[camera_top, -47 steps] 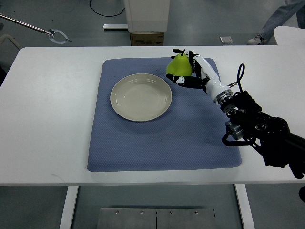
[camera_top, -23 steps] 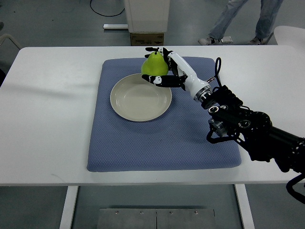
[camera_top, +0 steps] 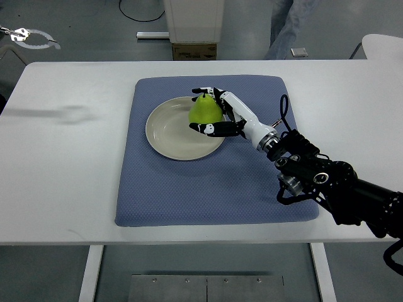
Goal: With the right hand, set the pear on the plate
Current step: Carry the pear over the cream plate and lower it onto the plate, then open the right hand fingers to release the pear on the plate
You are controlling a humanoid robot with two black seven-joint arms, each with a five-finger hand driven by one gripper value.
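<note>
Just above the centre of the frame, the right hand [camera_top: 217, 113] reaches in on an arm stretched diagonally from the lower right edge. Its black-tipped fingers [camera_top: 205, 128] curl around the green pear [camera_top: 204, 111], gripping it upright over the right part of the cream plate [camera_top: 170, 129]. The plate sits on a blue mat [camera_top: 208, 189] on the white bench [camera_top: 63, 163].
</note>
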